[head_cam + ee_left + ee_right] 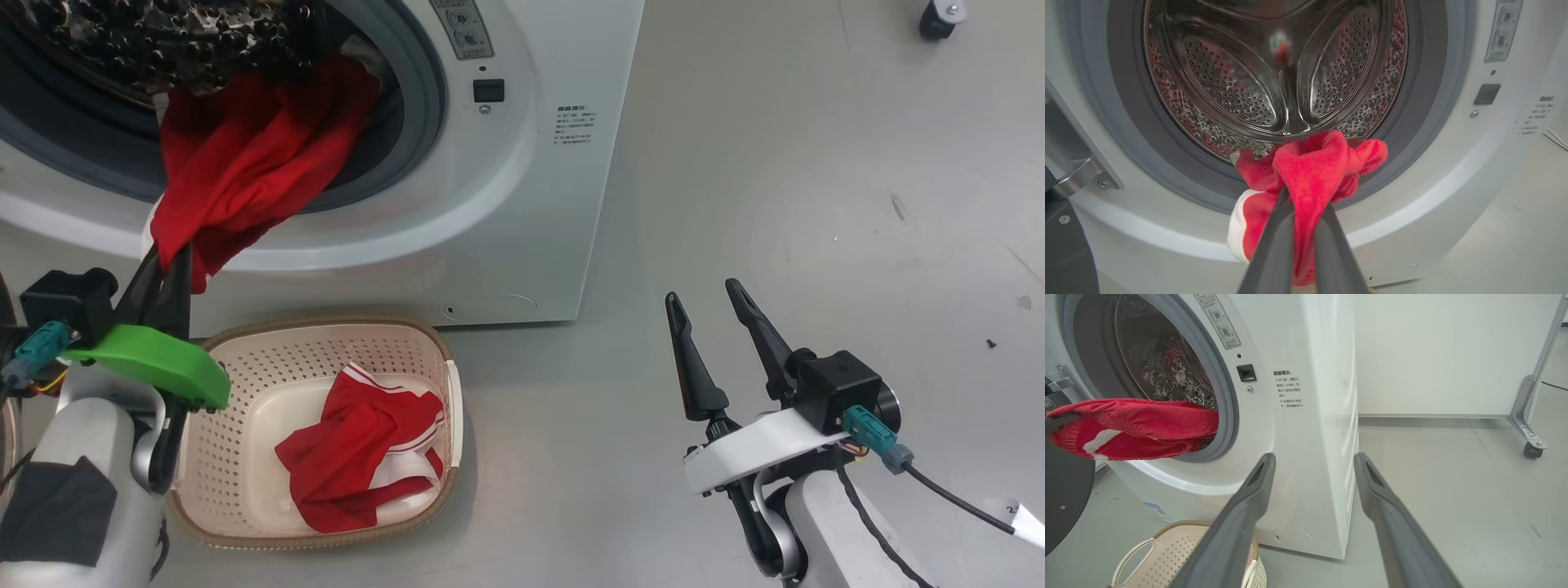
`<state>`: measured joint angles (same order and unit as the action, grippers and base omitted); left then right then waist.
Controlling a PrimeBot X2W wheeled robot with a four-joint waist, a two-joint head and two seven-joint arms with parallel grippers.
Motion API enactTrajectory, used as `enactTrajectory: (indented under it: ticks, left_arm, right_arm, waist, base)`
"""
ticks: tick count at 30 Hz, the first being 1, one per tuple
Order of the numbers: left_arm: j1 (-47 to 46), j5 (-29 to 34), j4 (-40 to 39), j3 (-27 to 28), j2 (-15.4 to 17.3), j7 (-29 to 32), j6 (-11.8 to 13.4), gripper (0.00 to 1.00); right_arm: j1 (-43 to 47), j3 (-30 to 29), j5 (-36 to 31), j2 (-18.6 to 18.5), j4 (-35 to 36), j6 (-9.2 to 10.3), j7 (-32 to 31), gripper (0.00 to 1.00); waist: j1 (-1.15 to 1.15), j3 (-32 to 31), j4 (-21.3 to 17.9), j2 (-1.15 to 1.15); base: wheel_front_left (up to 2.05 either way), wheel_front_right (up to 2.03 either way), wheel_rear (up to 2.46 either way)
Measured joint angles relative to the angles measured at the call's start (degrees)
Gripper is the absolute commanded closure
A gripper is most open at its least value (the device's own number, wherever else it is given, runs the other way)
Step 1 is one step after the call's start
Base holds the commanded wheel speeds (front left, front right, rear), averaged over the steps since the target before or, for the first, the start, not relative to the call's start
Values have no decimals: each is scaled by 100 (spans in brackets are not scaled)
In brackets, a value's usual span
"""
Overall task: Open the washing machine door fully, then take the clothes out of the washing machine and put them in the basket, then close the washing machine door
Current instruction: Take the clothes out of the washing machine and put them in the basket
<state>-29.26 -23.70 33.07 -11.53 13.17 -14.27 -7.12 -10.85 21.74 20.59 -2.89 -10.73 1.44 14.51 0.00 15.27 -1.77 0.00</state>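
The washer [522, 204] stands on the floor [775, 163], door [1065, 490] open. The basket [326, 333] sits just before it with one red garment [351, 457] inside. A second garment [245, 155] hangs out of the washer, pinched in the left gripper [167, 260]. The right gripper [700, 291] hovers spread wide, well apart.

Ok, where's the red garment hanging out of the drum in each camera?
Head view: red garment upper left, draped from the drum mouth down to the left gripper.
Left wrist view: lower centre, pinched between the fingers.
Right wrist view: left edge, stretching out of the drum mouth.
Shared landmark: the dark square latch socket right of the drum mouth.
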Motion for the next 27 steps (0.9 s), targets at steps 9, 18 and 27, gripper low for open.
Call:
enactTrajectory:
  ticks: [9, 18, 27]
  left_arm:
    - [110, -42, -1450, 408, -3, -3, 0, 100]
    - [333, 112, -2611, 866, -48, -21, 0, 100]
    - [685, 187, -3184, 984, -225, -45, 0, 100]
  right_arm:
    - [12, -20, 0, -2, 8, -37, 0, 0]
    - [18, -37, 0, -2, 11, -38, 0, 0]
    - [29, -80, 0, -5, 8, -79, 0, 0]
  waist:
    - [0, -4, 41, 0]
    - [0, -13, 51, 0]
    - [0, -103, 69, 0]
  base:
    - [0, 0, 0]
    - [0, 0, 0]
    - [0, 0, 0]
